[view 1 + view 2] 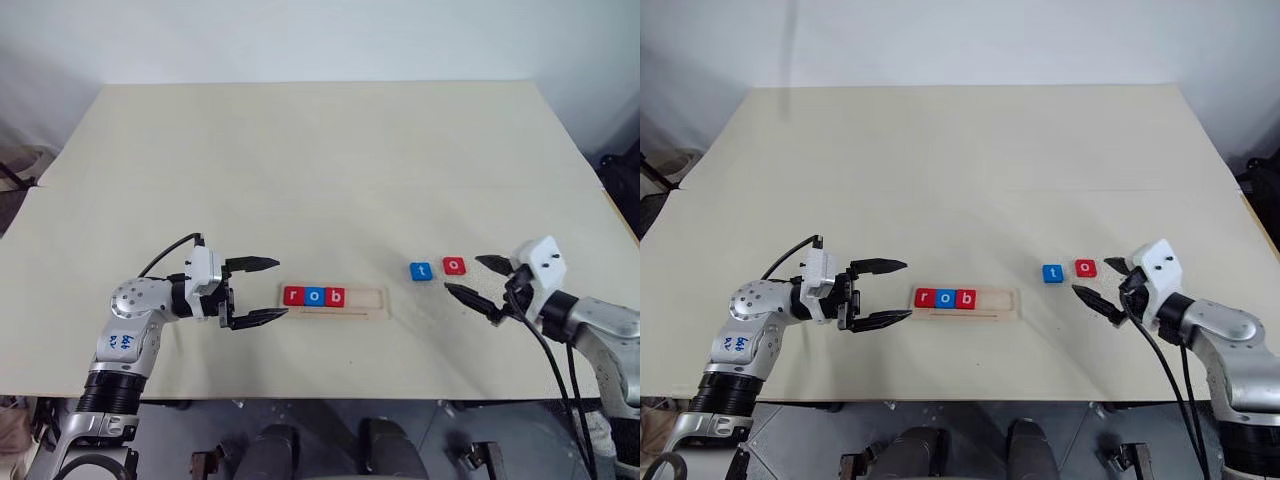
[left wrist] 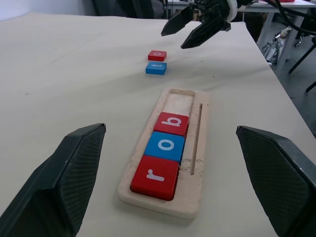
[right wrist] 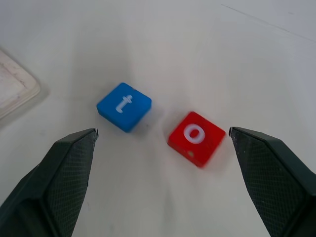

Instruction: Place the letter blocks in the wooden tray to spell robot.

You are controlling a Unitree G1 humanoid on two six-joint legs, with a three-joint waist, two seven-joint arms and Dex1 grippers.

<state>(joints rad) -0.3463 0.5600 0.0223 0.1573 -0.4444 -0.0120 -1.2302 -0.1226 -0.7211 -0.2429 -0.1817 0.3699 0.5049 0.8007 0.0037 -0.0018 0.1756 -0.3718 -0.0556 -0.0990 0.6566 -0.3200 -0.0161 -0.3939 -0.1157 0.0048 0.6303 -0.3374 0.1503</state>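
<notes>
wooden tray [image 1: 336, 299], beige table [image 1: 320, 150] around

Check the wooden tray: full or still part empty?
Part empty: the wooden tray holds r, o, b; blue t block and red o block lie outside.

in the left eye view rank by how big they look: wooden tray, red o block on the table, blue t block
1. wooden tray, clearly the largest
2. red o block and blue t block: these look alike in size, so no ranking between them

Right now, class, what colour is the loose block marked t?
Blue; the t block shows best in the right wrist view.
</notes>
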